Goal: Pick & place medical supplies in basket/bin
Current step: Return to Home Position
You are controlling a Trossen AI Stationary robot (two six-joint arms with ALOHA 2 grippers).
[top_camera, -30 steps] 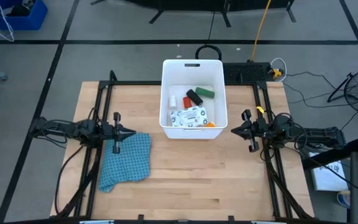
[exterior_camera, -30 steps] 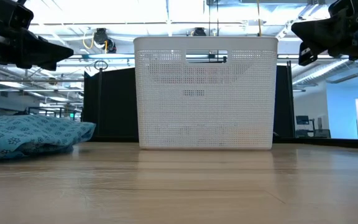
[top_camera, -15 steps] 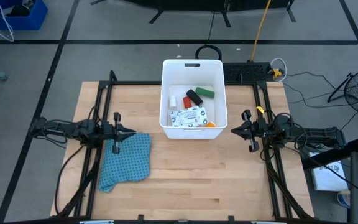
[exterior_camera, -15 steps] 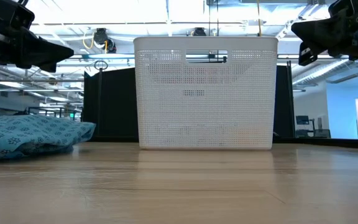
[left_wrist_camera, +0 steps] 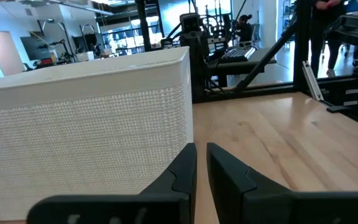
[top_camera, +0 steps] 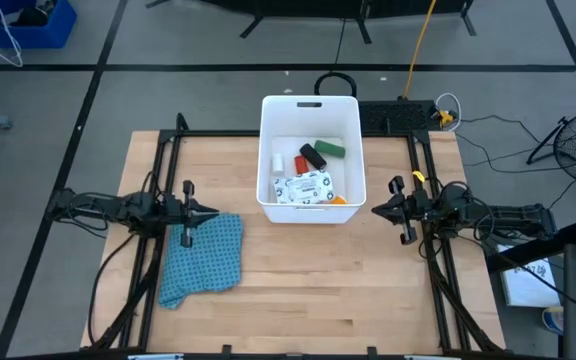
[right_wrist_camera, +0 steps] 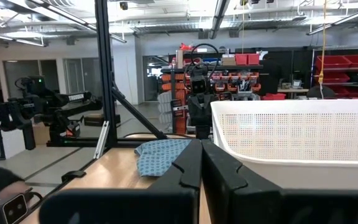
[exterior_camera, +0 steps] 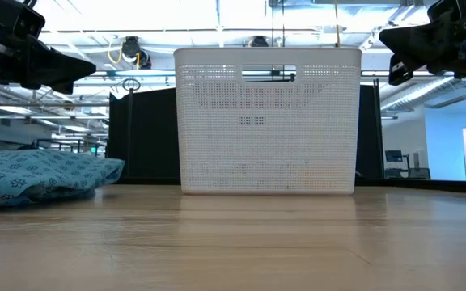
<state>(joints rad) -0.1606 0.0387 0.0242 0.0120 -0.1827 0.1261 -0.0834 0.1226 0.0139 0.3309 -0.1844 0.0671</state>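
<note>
The white tub (top_camera: pixel 308 105) stands at the table's far middle, its perforated wall (exterior_camera: pixel 267 121) filling the low view. Inside it lie a white printed packet (top_camera: pixel 303 187), a green block (top_camera: pixel 329 148), a black block (top_camera: pixel 313 157), a red-orange bottle (top_camera: pixel 300 164), a small white cylinder (top_camera: pixel 278 163) and an orange piece (top_camera: pixel 339 200). My left gripper (top_camera: pixel 213 211) hovers shut at the table's left over the blue cloth, its fingertips (left_wrist_camera: pixel 202 152) nearly together. My right gripper (top_camera: pixel 374 210) hovers shut to the tub's right, holding nothing (right_wrist_camera: pixel 201 149).
A crumpled blue patterned cloth (top_camera: pixel 204 258) lies on the table's left half, under and nearer than the left gripper. Bare wood (top_camera: pixel 328 290) spreads across the near half. Black frame rails (top_camera: pixel 433 270) run along both sides. Cables and a power strip (top_camera: pixel 398 115) sit behind the tub.
</note>
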